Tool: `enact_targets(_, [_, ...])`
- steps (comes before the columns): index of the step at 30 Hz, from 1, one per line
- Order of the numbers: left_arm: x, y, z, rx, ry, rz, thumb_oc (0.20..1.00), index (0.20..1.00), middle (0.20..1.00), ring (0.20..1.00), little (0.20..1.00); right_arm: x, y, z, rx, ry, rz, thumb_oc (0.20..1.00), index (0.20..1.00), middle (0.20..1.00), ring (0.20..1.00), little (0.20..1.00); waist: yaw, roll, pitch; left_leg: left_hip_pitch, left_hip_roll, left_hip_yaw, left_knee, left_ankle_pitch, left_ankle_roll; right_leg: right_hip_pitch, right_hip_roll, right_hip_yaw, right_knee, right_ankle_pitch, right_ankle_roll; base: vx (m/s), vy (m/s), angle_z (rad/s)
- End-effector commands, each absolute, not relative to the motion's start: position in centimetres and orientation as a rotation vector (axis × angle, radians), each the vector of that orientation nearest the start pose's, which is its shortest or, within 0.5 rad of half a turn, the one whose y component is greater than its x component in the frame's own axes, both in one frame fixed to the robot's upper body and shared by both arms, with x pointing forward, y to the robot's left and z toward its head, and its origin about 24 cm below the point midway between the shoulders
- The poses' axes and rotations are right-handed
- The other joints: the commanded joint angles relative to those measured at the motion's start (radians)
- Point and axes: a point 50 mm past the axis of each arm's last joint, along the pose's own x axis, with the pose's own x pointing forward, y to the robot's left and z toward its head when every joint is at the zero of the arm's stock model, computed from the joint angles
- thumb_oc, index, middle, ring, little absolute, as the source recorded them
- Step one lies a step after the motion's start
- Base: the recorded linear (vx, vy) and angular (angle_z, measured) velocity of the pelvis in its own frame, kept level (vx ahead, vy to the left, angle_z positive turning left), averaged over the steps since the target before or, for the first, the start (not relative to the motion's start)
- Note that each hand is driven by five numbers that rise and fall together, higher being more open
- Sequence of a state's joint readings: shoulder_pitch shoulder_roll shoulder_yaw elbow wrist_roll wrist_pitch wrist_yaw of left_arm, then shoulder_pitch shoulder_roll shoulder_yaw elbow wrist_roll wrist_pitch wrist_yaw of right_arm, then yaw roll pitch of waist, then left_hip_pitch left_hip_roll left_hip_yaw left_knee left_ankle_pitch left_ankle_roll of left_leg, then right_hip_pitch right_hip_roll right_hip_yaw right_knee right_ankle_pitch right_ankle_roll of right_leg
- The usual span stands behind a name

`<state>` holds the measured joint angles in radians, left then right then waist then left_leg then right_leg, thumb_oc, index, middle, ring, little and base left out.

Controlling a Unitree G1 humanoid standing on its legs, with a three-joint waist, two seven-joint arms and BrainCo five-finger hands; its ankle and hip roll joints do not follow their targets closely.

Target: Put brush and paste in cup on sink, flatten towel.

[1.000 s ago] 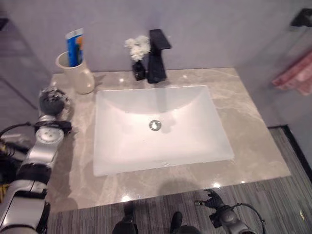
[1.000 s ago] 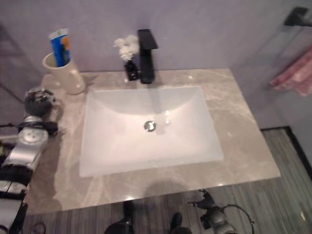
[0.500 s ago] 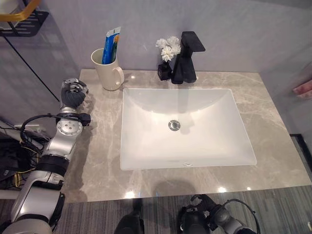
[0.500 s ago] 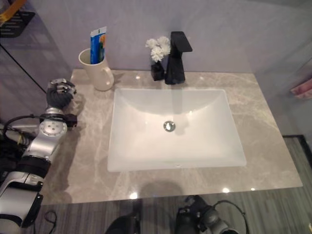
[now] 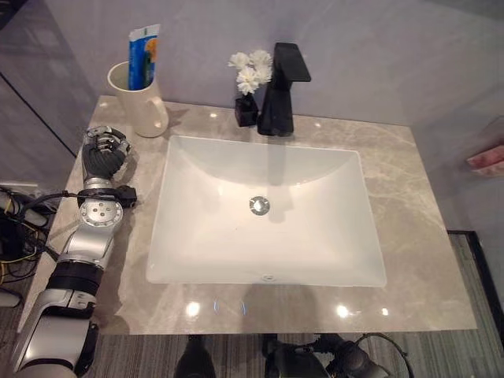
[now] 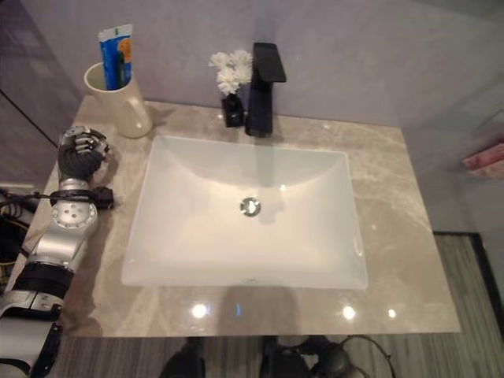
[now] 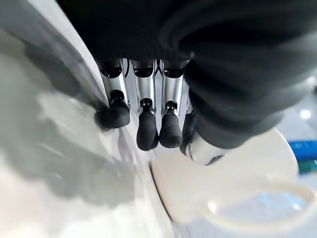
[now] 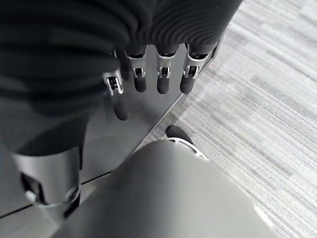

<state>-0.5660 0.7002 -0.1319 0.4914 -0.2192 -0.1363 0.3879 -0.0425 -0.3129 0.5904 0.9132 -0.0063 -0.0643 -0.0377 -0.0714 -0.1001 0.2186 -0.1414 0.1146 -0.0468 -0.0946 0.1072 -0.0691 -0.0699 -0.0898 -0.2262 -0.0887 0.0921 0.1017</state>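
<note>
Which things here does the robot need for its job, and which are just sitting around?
For the job:
cup, at the counter's back left corner
toothpaste tube, standing in the cup
pink towel, at the right edge
left hand, empty, near the cup

Just there:
sink basin
black faucet
white flowers in a small dark vase

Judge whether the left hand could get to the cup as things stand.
Probably yes. The left hand sits on the countertop just short of the cup, empty, with only bare counter between them. The toothpaste tube already stands in the cup.
</note>
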Motion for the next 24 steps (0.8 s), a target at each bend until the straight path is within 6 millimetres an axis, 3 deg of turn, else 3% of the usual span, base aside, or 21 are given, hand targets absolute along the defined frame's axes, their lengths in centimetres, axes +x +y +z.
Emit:
enact_targets(1, [34.7,29.0,18.2,0.463,-0.335,0.449,0.2,0.2,0.2,0.2,0.2,23.8,-18.0,-8.4,-0.546,0.528,0.259,1.0,1.0,1.0,1.0,1.0,0.024,-0.006,-0.067,0.141,-0.04,0.055,0.007,-0.129,0.015,-0.026,-0.089,0.012,0.029,0.097,0.117,0.0,0.0,0.0])
enact_targets(5, [35.2,29.2,19.2,0.472,-0.345,0.461,0.2,0.2,0.2,0.2,0.2,24.6,-16.6,-7.7,-0.551,0.479,0.322,1.0,1.0,1.0,1.0,1.0,0.026,-0.005,-0.059,0.123,-0.038,0.049,0.007,-0.123,0.01,-0.036,-0.09,0.005,0.029,0.097,0.116,0.01,-0.004,0.01])
enact_targets(16, [37.7,26.4,22.6,0.519,-0.403,0.44,0.2,0.2,0.2,0.2,0.2,27.0,-13.1,-5.0,-0.495,0.317,0.361,1.0,1.0,1.0,1.0,1.0,0.033,0.036,-0.023,0.053,-0.032,0.002,0.007,-0.092,-0.019,-0.067,-0.101,-0.069,0.06,0.065,0.106,0.01,-0.04,0.15])
enact_targets(19, [38.3,26.6,24.2,0.544,-0.407,0.478,0.2,0.2,0.2,0.2,0.2,26.6,-12.9,-5.1,-0.478,0.316,0.372,1.0,1.0,1.0,1.0,1.0,0.021,0.043,-0.019,0.04,-0.018,-0.002,0.007,-0.084,-0.03,-0.076,-0.094,-0.089,0.07,0.053,0.103,0.02,-0.096,0.09])
enact_targets(24, [38.4,27.8,25.6,0.596,-0.402,0.554,0.2,0.2,0.2,0.2,0.2,25.8,-14.3,-6.0,-0.483,0.36,0.335,1.0,1.0,1.0,1.0,1.0,0.004,0.04,-0.014,0.026,-0.002,0.001,0.007,-0.076,-0.038,-0.099,-0.082,-0.089,0.079,0.045,0.1,0.01,-0.062,0.08])
